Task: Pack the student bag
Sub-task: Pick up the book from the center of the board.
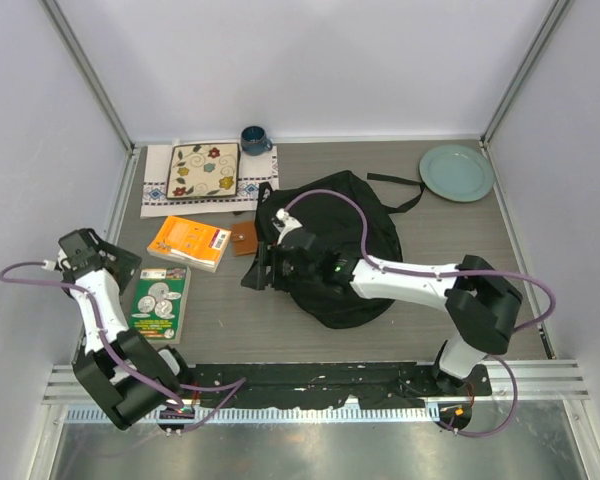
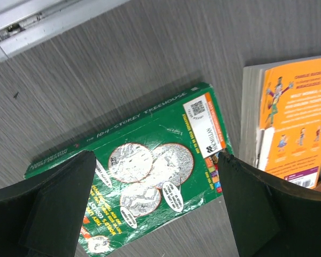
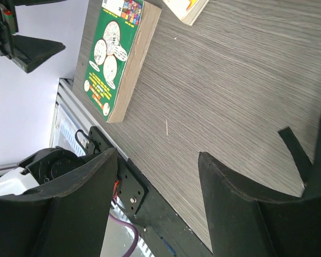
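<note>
The student bag (image 1: 350, 245), a large black backpack, lies in the middle of the table with its straps trailing to the back right. My right gripper (image 1: 259, 270) is at the bag's left edge, open and empty above bare table (image 3: 158, 155). A black strap of the bag (image 3: 295, 155) shows at the right of the right wrist view. My left gripper (image 1: 128, 265) is open and hovers over a green book (image 2: 150, 171), which also shows in the top view (image 1: 160, 303). Its fingers (image 2: 59, 209) are above the book without touching it.
An orange book (image 1: 188, 243) lies beside the green one, with a small brown wallet (image 1: 244, 238) to its right. A floral mat (image 1: 203, 170) on a white cloth, a blue mug (image 1: 254, 139) and a green plate (image 1: 456, 172) are at the back.
</note>
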